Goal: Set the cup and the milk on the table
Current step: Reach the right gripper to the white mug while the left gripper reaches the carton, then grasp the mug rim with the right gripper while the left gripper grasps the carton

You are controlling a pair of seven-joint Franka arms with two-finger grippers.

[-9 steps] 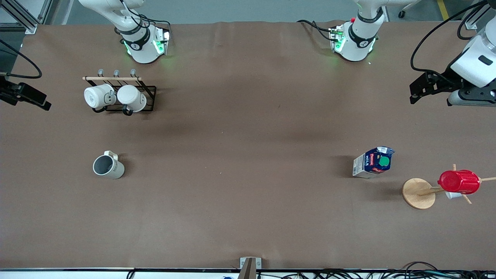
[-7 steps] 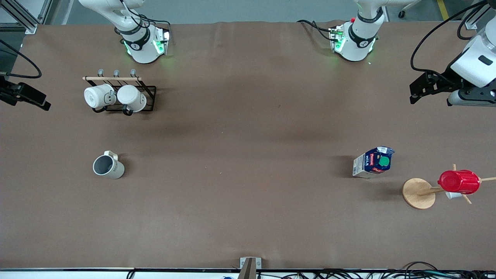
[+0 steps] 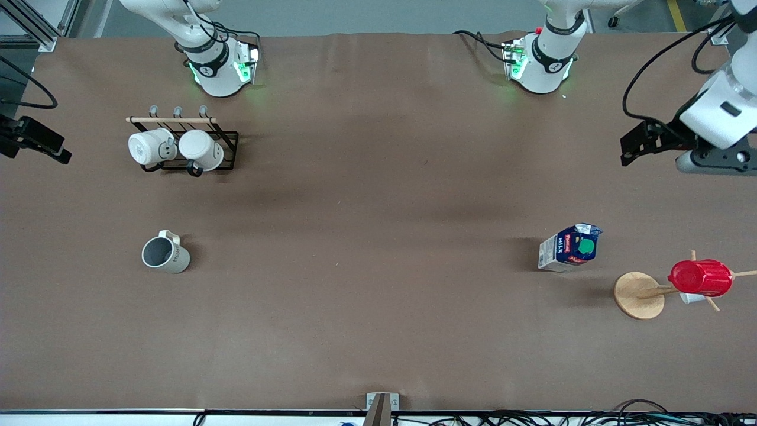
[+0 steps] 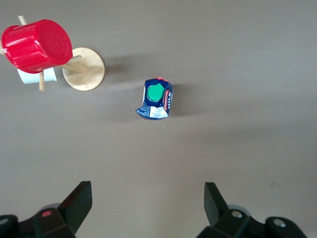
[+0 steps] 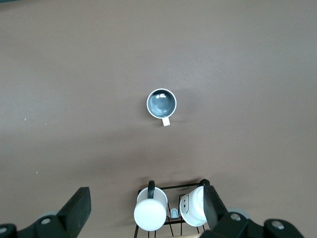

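Observation:
The cream-beige cup (image 3: 165, 255) stands upright on the brown table (image 3: 378, 195) toward the right arm's end, and shows from above in the right wrist view (image 5: 161, 103). The blue and white milk (image 3: 569, 248) with its green cap stands toward the left arm's end, and shows in the left wrist view (image 4: 155, 98). My left gripper (image 4: 148, 203) is open and empty, high over bare table and well apart from the milk; its hand (image 3: 707, 161) shows at the front view's edge. My right gripper (image 5: 147, 206) is open and empty, high over the mug rack; its hand (image 3: 35, 142) is mostly out of the front view.
A black wire rack (image 3: 183, 151) holding two white mugs (image 5: 151, 212) stands farther from the front camera than the cup. A wooden stand (image 3: 639, 294) bearing a red ribbed cup (image 3: 701, 277) stands beside the milk, closer to the left arm's end.
Both hands have shifted slightly, and the right hand has slid farther out of the front view. The cup and the milk have not moved.

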